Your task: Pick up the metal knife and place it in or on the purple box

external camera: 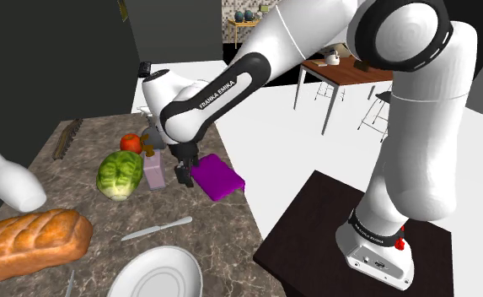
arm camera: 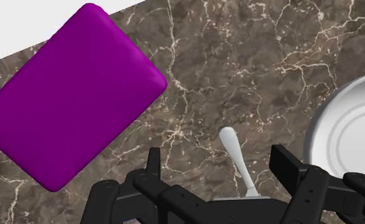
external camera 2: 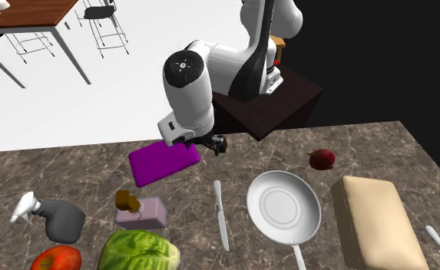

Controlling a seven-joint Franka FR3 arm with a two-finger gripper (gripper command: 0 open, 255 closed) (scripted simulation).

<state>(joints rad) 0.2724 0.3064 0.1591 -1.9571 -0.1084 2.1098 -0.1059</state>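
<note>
My pincer wide open, empty, hovering above marbled table. Pale knife flat on table below, seen between my fingers, untouched. Purple box near knife, at table edge. White plate on knife's other side.

Veined marble counter; smooth matt purple box

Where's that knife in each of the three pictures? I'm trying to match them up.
Shoulder view: knife lies low centre, between purple box and plate.
Second exterior view: knife lies lower centre, left of the plate.
Wrist view: knife lies inside the open gripper, untouched.
Shared landmark: the purple box.
</note>
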